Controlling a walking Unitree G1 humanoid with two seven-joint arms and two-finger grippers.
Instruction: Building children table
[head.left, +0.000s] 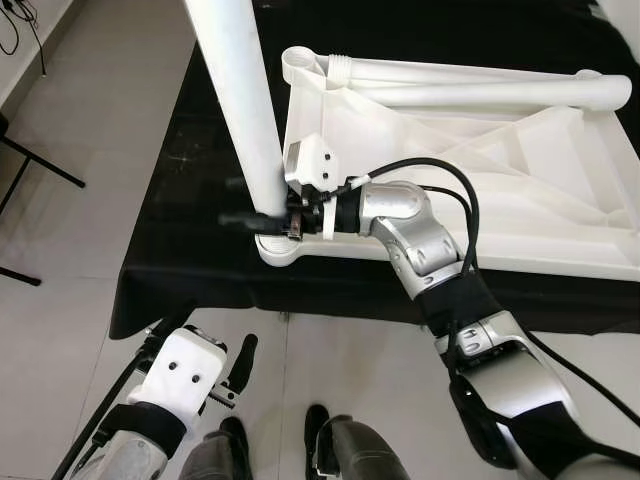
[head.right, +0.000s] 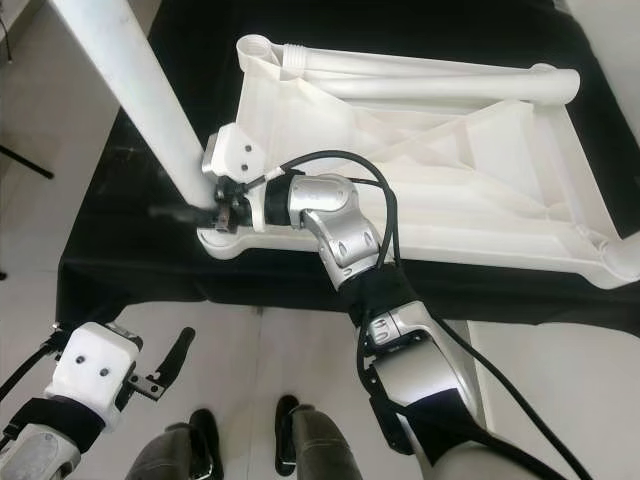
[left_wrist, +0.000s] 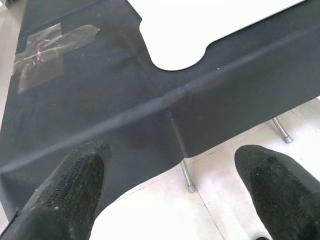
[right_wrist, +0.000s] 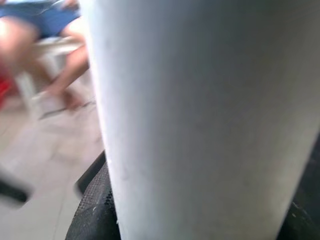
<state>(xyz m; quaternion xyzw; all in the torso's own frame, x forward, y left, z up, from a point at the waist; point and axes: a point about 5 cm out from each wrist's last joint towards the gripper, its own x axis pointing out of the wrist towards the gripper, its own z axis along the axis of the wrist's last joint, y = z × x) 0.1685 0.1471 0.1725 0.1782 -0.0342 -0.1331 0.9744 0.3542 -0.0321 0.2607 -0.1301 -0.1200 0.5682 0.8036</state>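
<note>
Right gripper (head.left: 262, 218) clamped on white table leg (head.left: 240, 100) at the corner socket (head.left: 285, 250) of the upturned tabletop (head.left: 450, 170); tilted leg may jam or slip; left gripper (head.left: 215, 365) idle, fingers apart

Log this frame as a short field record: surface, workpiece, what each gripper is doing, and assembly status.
surface: black cloth covering a stand on a tiled floor
workpiece: white tabletop lying underside up on the cloth
loose parts: two white legs lying along the tabletop's far edge
right gripper: shut on standing leg, low down, just above the near-left corner socket
left gripper: open, held low before the cloth's edge, holding nothing
status: one leg at its socket; how far it is seated cannot be told
</note>
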